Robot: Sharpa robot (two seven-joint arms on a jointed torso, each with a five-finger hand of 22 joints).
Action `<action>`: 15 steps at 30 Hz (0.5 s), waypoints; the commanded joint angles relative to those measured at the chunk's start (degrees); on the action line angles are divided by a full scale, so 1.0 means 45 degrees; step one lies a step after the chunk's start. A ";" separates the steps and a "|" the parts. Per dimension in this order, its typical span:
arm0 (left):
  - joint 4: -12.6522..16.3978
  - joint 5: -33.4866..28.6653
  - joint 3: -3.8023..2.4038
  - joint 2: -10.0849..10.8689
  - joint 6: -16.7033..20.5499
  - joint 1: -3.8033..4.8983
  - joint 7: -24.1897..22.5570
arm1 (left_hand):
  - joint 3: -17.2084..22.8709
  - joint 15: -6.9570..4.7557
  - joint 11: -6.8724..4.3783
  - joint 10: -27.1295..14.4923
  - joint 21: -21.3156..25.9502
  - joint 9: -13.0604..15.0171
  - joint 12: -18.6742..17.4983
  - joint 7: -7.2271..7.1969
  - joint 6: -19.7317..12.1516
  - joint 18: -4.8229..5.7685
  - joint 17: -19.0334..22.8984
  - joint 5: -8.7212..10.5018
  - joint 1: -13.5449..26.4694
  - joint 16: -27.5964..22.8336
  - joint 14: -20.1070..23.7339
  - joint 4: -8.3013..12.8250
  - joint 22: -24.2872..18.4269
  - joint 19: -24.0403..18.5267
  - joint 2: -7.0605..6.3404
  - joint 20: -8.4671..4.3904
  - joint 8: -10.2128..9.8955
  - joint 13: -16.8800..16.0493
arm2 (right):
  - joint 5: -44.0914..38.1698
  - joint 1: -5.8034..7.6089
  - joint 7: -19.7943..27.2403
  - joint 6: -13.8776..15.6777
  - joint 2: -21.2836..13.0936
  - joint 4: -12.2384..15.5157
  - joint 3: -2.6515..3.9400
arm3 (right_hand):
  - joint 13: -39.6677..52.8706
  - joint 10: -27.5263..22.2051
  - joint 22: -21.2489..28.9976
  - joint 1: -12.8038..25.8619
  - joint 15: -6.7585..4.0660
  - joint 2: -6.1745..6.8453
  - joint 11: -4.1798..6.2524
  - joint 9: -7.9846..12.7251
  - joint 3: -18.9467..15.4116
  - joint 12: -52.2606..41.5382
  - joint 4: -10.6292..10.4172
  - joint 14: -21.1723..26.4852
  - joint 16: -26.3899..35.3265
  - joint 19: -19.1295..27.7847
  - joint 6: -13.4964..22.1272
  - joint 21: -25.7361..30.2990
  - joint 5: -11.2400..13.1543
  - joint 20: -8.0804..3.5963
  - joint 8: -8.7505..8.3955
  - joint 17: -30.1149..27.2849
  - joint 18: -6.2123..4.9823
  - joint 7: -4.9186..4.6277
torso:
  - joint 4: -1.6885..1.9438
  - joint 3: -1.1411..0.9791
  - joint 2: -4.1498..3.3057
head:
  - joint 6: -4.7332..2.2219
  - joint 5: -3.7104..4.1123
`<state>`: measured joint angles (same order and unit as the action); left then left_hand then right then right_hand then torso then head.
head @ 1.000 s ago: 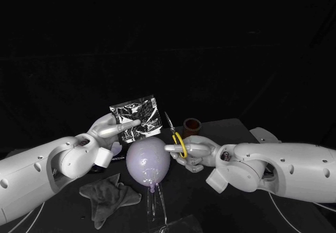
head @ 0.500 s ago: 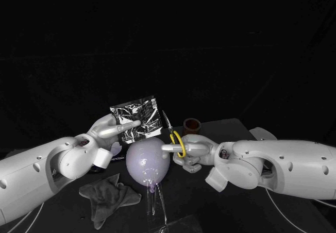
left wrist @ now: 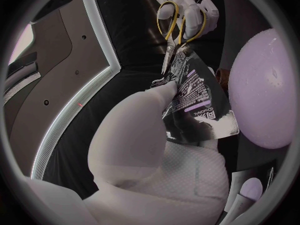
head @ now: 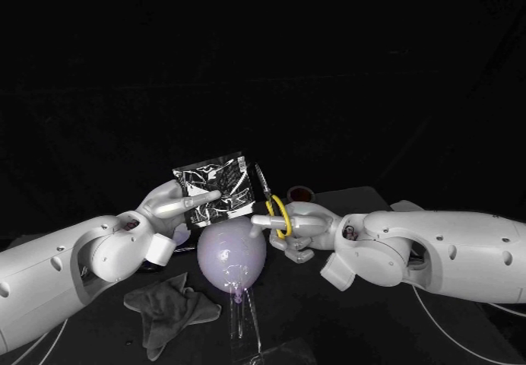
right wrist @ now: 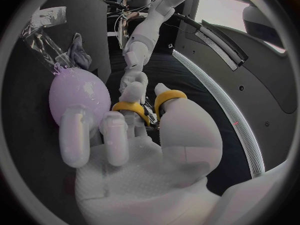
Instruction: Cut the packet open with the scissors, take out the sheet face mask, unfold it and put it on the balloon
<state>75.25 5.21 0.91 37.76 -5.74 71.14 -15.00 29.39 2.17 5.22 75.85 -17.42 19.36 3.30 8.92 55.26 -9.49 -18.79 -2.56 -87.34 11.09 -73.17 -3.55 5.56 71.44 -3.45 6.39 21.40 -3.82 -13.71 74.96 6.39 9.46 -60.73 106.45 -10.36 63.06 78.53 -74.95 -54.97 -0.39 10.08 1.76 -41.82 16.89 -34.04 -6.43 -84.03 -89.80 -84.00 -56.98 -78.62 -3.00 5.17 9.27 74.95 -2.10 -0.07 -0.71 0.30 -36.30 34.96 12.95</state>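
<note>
Nearest, a crumpled grey cloth (head: 170,308) lies on the black table (head: 329,334), with the lilac balloon (head: 231,255) standing knot-down just beyond it. Above the balloon the left hand (head: 175,205) pinches the silver mask packet (head: 220,190) upright between thumb and fingers. The right hand (head: 298,228) grips the yellow-handled scissors (head: 270,204) through their loops, blades raised against the packet's edge, and a brown cup (head: 302,193) sits behind them.

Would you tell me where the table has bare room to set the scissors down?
The table looks bare at the front, between the clear stand and the right arm. Crowded by the balloon, where the left hand, right hand, packet and scissors meet.
</note>
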 commanded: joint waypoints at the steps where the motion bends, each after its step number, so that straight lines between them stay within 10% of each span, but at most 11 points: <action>1: 0.0049 -0.0074 -0.0014 -0.0004 -0.0294 0.0021 -0.0054 | 0.0026 -0.0073 -0.0020 0.0039 -0.0038 0.1585 0.0067 0.0084 -0.0038 -0.0170 -0.0022 -0.0043 0.0019 -0.0042 -0.0007 0.0088 -0.0011 -0.0002 0.0114 -0.0023 0.0032 0.0002 | -0.0060 0.0061 0.0350 -0.0023 0.0029 -0.0073 0.0013 | 0.1832 0.0312 -0.1801 -0.0364 -0.0408 0.0040 -0.0745 0.0077 -0.1379 -0.4370 -0.0532 -0.1072 0.0415 0.0998 0.2358 0.2310 0.0039 -0.0095 -0.0109 0.2461 -0.0557 -0.1617 | -0.0006 0.0005 0.0001 | -0.0019 -0.0017; 7: 0.0047 -0.0075 -0.0014 0.0004 -0.0275 0.0021 -0.0053 | 0.0025 -0.0074 -0.0020 0.0040 -0.0040 0.1592 0.0069 0.0084 -0.0037 -0.0171 -0.0027 -0.0044 0.0020 -0.0042 -0.0008 0.0094 -0.0010 -0.0001 0.0108 -0.0024 0.0033 0.0001 | -0.0146 0.0115 0.0298 0.0092 0.0078 -0.0155 0.0014 | -0.3914 -0.1090 -0.1668 -0.1110 -0.0338 -0.0382 -0.0890 0.0245 -0.2620 0.3516 -0.1025 -0.1000 0.0787 0.0863 0.1121 0.2399 0.0030 -0.0207 -0.0081 0.1835 -0.0537 -0.1456 | -0.0009 0.0000 0.0003 | -0.0016 -0.0025; 15: 0.0034 -0.0076 -0.0014 0.0005 -0.0261 0.0021 -0.0047 | 0.0027 -0.0076 -0.0021 0.0040 -0.0042 0.1598 0.0071 0.0084 -0.0036 -0.0172 -0.0031 -0.0044 0.0019 -0.0042 -0.0009 0.0101 -0.0009 0.0000 0.0104 -0.0026 0.0033 0.0001 | -0.0467 0.0132 0.0054 -0.0050 0.0143 -0.0143 0.0015 | -0.6551 -0.1865 -0.1867 -0.1754 0.0069 -0.0742 -0.1338 0.0605 -0.3884 0.6219 -0.1427 -0.1038 0.0712 0.0532 0.1009 0.1798 0.0053 0.0111 -0.0565 0.1855 -0.0415 -0.1929 | -0.0013 -0.0004 0.0005 | -0.0014 -0.0054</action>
<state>75.30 5.22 0.91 37.86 -5.90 71.14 -14.86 29.56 2.19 5.24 75.83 -17.42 19.36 3.27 8.91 55.24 -9.24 -18.83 -2.50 -87.34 11.08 -73.18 -3.38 5.56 71.44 -3.45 6.39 21.19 -3.82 -14.40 75.52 6.56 9.96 -60.16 105.64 -10.34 45.83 74.14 -74.91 -60.28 -1.13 7.97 -3.32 -40.20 4.14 -21.00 -11.25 -83.91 -86.96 -81.12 -51.85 -69.52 -3.00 4.53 8.16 74.90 -3.51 -6.46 -0.74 0.30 -36.28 34.88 12.76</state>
